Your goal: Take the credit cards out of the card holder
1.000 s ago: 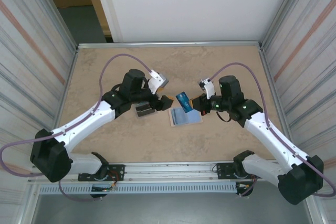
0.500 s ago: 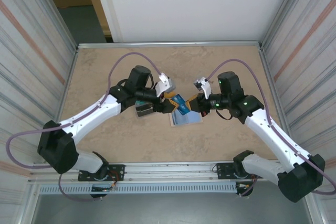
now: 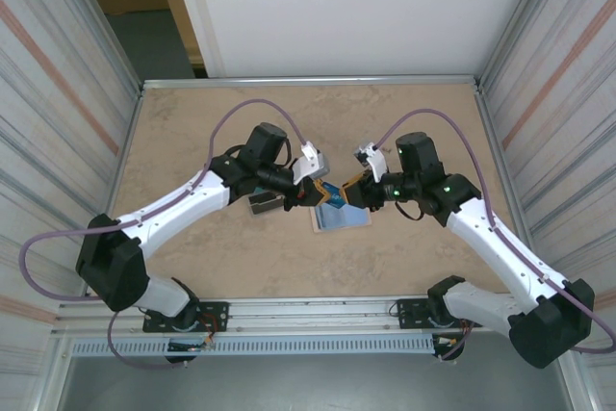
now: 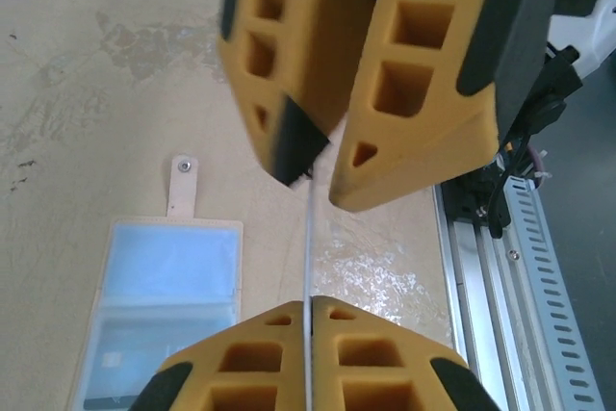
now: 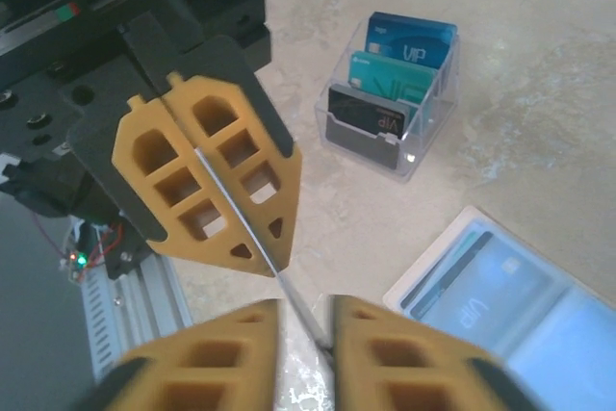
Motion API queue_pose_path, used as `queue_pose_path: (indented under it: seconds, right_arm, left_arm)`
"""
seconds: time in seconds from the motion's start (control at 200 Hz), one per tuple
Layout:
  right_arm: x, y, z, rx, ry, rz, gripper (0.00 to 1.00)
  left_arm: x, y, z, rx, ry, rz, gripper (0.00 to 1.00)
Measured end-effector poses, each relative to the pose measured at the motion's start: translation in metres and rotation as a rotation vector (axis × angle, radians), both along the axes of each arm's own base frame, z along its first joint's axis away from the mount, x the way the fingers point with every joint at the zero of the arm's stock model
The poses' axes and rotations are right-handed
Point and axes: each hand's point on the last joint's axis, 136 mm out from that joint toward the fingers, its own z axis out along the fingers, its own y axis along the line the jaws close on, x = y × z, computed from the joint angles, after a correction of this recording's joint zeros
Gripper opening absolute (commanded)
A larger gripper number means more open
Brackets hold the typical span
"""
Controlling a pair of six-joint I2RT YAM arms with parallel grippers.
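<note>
**Card changing hands above the holder**

A beige, marbled tabletop (image 3: 192, 132) sits between ribbed metal walls. The card holder (image 3: 342, 217) lies open and flat near its middle, a little toward the right edge, pale blue lining up. At least one card shows under its clear pocket. Just left of it stands a clear rack (image 5: 395, 113) with three cards in its slots.

Above the holder the two grippers meet nose to nose, with one card (image 3: 332, 194) between them. The left gripper (image 4: 310, 310) is clamped tight on one edge of it. The right gripper (image 5: 306, 320) has its jaws slightly parted around the opposite edge, so it seems to be letting go.

This looks like a handover from right to left, probably bound for the rack. To do it well, the right jaws should clear both faces of the card before either arm moves. The right arm should then back off straight along the card's plane. Any sideways drag could twist the card in the left grip.
</note>
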Motion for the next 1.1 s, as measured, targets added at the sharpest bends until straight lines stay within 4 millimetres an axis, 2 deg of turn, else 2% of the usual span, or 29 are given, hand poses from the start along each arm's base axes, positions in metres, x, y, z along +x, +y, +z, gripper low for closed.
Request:
queue_pose_path:
  seconds: [0.055,0.21,0.366,0.601,0.967,1.097]
  right_arm:
    - [0.003,-0.002,0.002,0.003,-0.004,-0.029,0.41]
    - [0.010,-0.007,0.004,0.022,-0.034,-0.096,0.45]
    - [0.012,-0.014,-0.005,0.079,-0.023,-0.177,0.49]
    - [0.017,-0.009,-0.014,0.226,0.035,-0.243,0.49]
    - [0.011,0.010,0.038,0.418,-0.060,-0.163,0.48]
    - [0.010,0.011,0.047,0.446,-0.084,-0.155,0.47]
  left_arm:
    - [0.001,0.003,-0.001,0.004,-0.014,0.023,0.00]
    - [0.005,0.016,0.001,-0.012,-0.050,0.136,0.00]
    - [0.006,0.030,0.019,-0.094,-0.074,0.262,0.00]
    - [0.008,0.040,0.051,-0.237,-0.061,0.377,0.00]
    - [0.014,0.042,0.077,-0.426,0.065,0.397,0.00]
    - [0.009,0.037,0.085,-0.468,0.097,0.355,0.00]
